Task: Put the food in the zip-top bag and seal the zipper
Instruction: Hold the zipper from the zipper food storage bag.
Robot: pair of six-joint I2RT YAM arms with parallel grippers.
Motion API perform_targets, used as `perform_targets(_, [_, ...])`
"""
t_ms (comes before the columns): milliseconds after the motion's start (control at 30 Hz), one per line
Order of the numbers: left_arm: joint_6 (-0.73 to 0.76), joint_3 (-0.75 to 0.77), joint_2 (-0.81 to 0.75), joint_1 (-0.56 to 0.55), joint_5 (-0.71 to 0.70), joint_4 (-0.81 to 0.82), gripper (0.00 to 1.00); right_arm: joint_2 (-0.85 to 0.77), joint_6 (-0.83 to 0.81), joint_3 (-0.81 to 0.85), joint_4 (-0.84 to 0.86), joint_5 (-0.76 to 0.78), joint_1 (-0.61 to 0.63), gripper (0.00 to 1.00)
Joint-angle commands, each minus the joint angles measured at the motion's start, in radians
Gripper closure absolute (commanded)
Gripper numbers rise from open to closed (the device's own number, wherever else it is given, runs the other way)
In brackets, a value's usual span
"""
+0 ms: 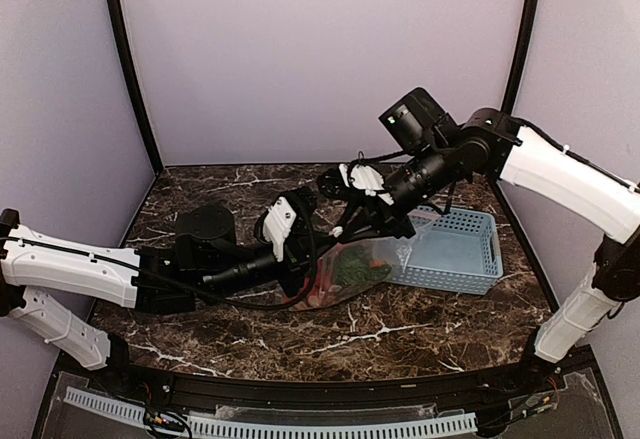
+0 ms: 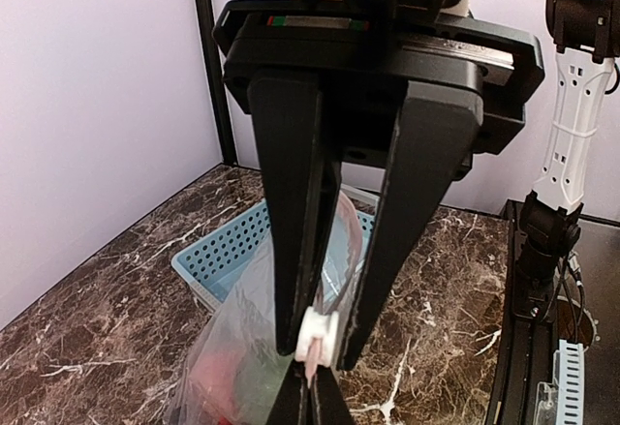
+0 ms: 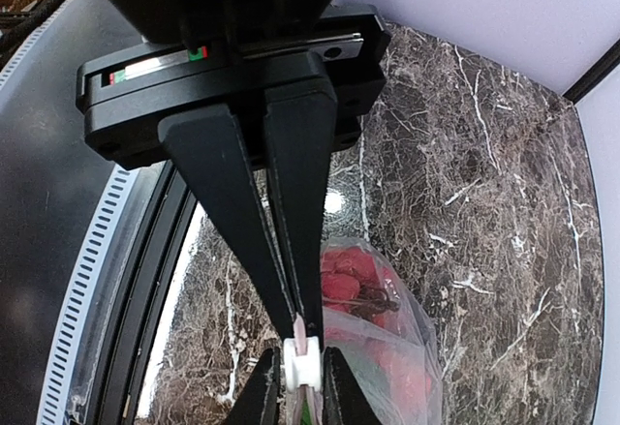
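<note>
Zip-top bag [image 1: 390, 255] lies on the marble table [image 1: 420, 329] just left of the light-blue basket [image 1: 455, 281], its far end touching or overlapping the basket's near-left corner. The food [image 1: 350, 267] shows inside it as green and red shapes, and no loose pieces can be seen in the basket or near it, so filling looks done and sealing looks like the step in hand.

The mouth edge is lifted above the bag's end away from the basket, where the 2 grippers meet. The left gripper [image 2: 317, 343] is clamped tight on the zipper [image 2: 354, 236], with a small white piece [image 3: 300, 365] of the strip beside it, between the right gripper's tips. The right gripper [image 3: 298, 326] has its tips almost together on the same pinkish strip, touching distance from the left one. Whether its hold is firm or loosening cannot be told.

To do this well, 1 gripper should probably act as an anchor while the other runs along the strip toward the basket. The strip needs to stay taut and straight between them, because slack would let the 2 halves slip apart. Pressure should be enough to mate the strip, not so much that the thin plastic drags and lifts the food. A low, level pull would suit the crinkly film.
</note>
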Motion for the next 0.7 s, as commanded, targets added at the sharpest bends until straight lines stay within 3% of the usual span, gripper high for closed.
perform_targets(0, [0.003, -0.005, -0.026, 0.007, 0.008, 0.037, 0.99, 0.014, 0.002, 0.036, -0.014, -0.006, 0.011, 0.87])
perform_targets(367, [-0.007, -0.013, -0.029, 0.013, 0.000, 0.036, 0.99, -0.006, 0.016, 0.048, -0.014, -0.007, 0.011, 0.83])
perform_targets(667, [-0.011, -0.015, -0.039, 0.017, -0.014, 0.039, 0.99, -0.009, 0.012, 0.028, -0.016, 0.018, 0.011, 1.00])
